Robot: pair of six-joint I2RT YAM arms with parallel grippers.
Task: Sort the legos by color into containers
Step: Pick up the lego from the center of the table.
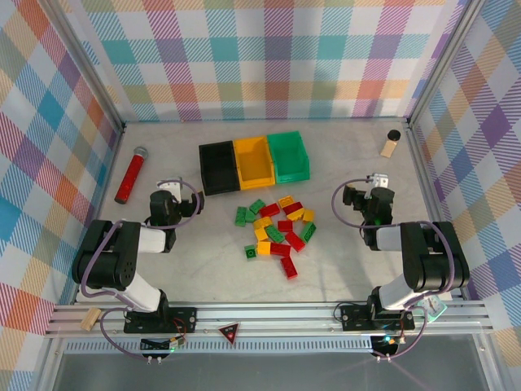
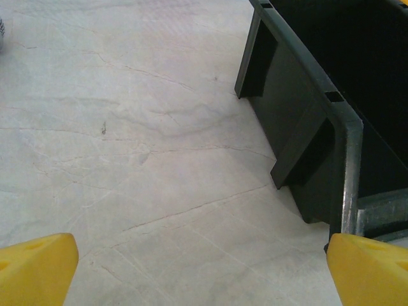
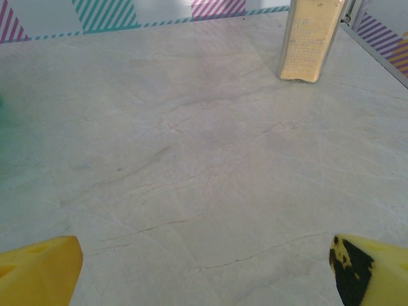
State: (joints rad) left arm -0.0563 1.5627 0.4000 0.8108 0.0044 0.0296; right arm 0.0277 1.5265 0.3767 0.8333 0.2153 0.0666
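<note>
Pale marbled table top (image 1: 203,269) with fine hairline veins, dry and matte, enclosed on the left, far and right sides by pastel plaid walls (image 1: 269,57). A slotted aluminium rail (image 1: 269,314) runs along the near edge. The containers stand in a touching row at far centre: black bin (image 1: 218,167) left, yellow-orange bin (image 1: 253,161) middle, green bin (image 1: 289,155) right. The legos (image 1: 277,228) lie loose on the table just near of the bins, red, yellow and green mixed in one scatter, none in a bin. A red cylinder (image 1: 130,174) lies far left. A tan bottle (image 1: 390,143) stands upright far right by the wall post. The left gripper (image 1: 171,191) hangs left of the black bin with its jaws spread wide and nothing between them; its yellow fingertips (image 2: 35,268) sit over bare table. The right gripper (image 1: 370,189) is right of the scatter, likewise wide apart and empty, its fingertips (image 3: 38,268) over bare table with the bottle beyond.
</note>
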